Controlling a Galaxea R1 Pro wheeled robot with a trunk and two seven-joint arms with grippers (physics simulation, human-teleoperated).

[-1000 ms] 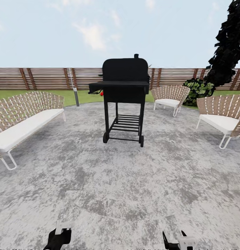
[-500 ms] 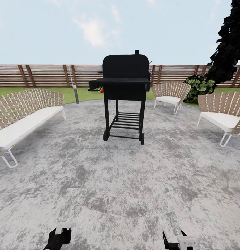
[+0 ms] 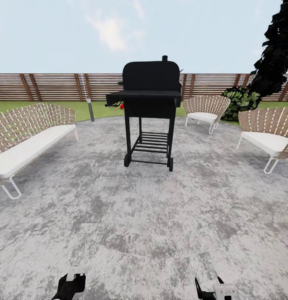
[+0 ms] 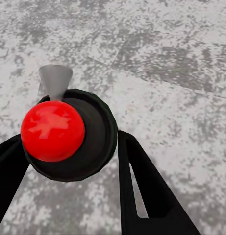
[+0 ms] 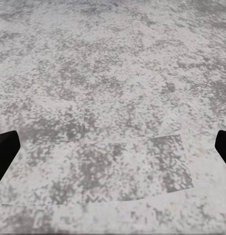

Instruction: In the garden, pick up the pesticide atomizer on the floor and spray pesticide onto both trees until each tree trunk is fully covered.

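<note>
In the left wrist view the pesticide atomizer is seen from above: a round black body with a shiny red top and a grey nozzle. My left gripper is shut on it, a black finger on each side. In the head view the left gripper is at the lower edge over the grey speckled floor. My right gripper is beside it and stands open, with only paving between its fingertips. One tree is in view.
A black grill on wheels stands straight ahead on the paving. A woven sofa is at the left and two woven chairs at the right. Behind are a lamp post, lawn, a slat fence and a near-black tree.
The whole head view has shifted: the grill looks slightly larger and the fence sits higher in the picture. Both grippers keep their places at the lower edge.
</note>
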